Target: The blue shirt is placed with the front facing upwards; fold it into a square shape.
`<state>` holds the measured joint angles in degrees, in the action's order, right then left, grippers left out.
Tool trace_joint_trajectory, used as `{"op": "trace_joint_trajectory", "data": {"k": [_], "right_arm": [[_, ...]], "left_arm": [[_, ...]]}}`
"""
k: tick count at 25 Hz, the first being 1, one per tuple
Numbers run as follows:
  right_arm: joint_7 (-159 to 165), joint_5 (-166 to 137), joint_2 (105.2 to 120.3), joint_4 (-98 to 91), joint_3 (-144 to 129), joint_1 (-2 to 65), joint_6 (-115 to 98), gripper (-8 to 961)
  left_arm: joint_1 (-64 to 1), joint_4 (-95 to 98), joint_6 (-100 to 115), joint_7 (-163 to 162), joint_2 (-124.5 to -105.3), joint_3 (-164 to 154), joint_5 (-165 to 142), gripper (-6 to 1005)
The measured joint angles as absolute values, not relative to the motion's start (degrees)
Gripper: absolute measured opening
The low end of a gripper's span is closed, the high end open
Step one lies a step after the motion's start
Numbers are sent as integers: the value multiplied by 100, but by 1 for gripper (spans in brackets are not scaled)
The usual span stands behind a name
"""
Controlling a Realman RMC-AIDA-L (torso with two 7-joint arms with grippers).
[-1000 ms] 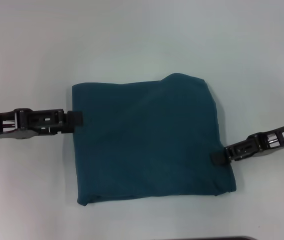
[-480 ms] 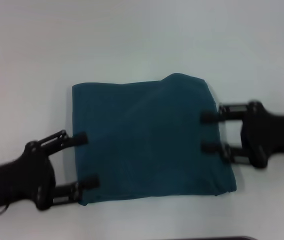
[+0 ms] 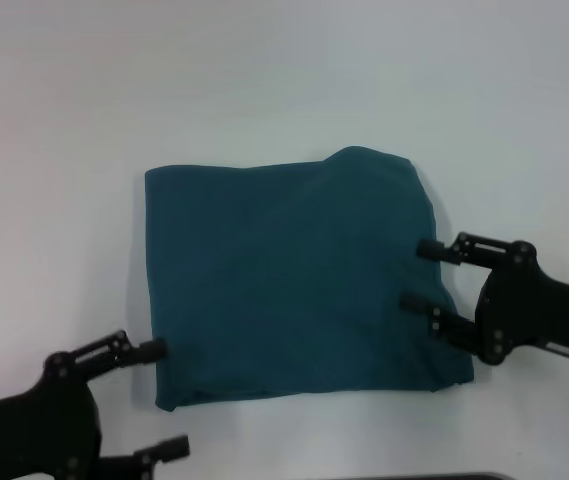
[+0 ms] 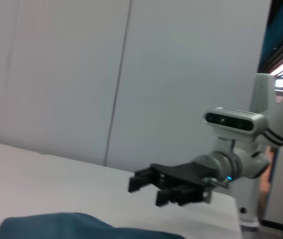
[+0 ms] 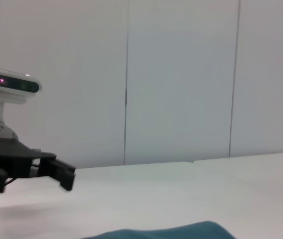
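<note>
The blue shirt (image 3: 294, 275) lies folded into a rough square on the white table, plain teal side up; no print, collar or label shows. Its edge shows low in the left wrist view (image 4: 61, 225) and the right wrist view (image 5: 171, 232). My left gripper (image 3: 162, 400) is open and empty, raised off the shirt's near left corner. My right gripper (image 3: 420, 274) is open and empty, raised over the shirt's right edge. The left wrist view shows the right gripper (image 4: 148, 189) farther off; the right wrist view shows the left gripper (image 5: 61, 177).
The white table (image 3: 284, 90) surrounds the shirt on all sides. A dark edge (image 3: 419, 477) runs along the bottom of the head view. Grey wall panels (image 5: 181, 79) stand behind the table.
Both grippers have turned and drawn back towards me. The left moved to the near left corner. The shirt has stayed in place.
</note>
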<state>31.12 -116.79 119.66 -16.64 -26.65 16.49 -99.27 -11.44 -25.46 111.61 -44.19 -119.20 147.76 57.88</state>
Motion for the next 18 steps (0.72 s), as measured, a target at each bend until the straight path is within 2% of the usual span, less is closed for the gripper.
{"op": "trace_joint_trajectory", "data": {"k": [5,11,18], "right_arm": [[3189,-11607,11971,-1638,-2614,1878,-9849,558],[3362,-11889,11966,-1634,-2865,2120,-9730,558],[3341,-11924,11987,-1613,-2893,2201,-9691,558]], "left_arm": [[-1279,-2469,10950,-4350,-11976,14682,5544,874],[-1356,-2474,10764,-4257,-12206,14630,5537,873],[-1378,-2467,10774,-4263,-12206,14531,5528,873]]}}
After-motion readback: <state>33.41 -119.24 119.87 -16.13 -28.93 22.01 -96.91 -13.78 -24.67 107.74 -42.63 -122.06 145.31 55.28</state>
